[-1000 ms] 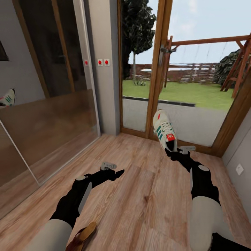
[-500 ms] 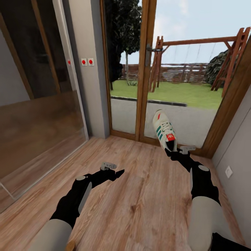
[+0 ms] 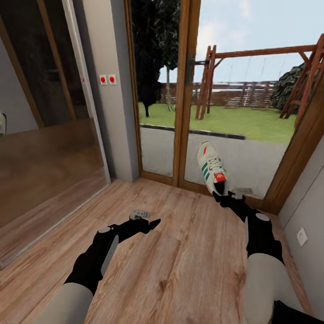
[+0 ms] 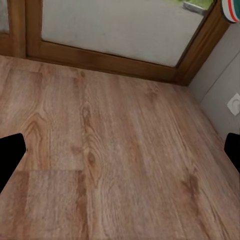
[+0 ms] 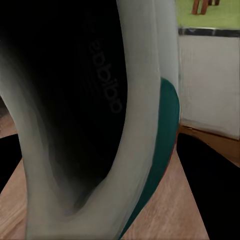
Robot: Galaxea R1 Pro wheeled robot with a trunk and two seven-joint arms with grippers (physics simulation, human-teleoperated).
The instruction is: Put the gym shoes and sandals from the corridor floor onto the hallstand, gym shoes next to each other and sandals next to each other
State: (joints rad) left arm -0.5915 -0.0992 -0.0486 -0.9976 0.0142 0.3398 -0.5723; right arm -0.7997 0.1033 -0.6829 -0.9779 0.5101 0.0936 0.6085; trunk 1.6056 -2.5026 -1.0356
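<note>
Since a second ago the camera has swung, so the glass doors now sit nearer the middle of the head view, the wall socket (image 3: 302, 236) is still in sight by the right-hand wall, and the brown sandal that lay at the floor's near edge is out of frame. Both arms kept their pose.

The right gripper (image 3: 223, 196) is clamped on the heel of one gym shoe (image 3: 212, 169), holding it toe-up, clear of the corridor floor (image 3: 180, 252), in front of the glass door (image 3: 243, 112). White upper, three green stripes and a red tongue patch are visible. In the right wrist view the shoe's (image 5: 145, 125) dark hollow opening, pale rim and green heel trim loom large.

The left gripper (image 3: 150, 223) hangs empty above the wood-grain planks, its black fingers (image 4: 10, 155) spread wide.
</note>
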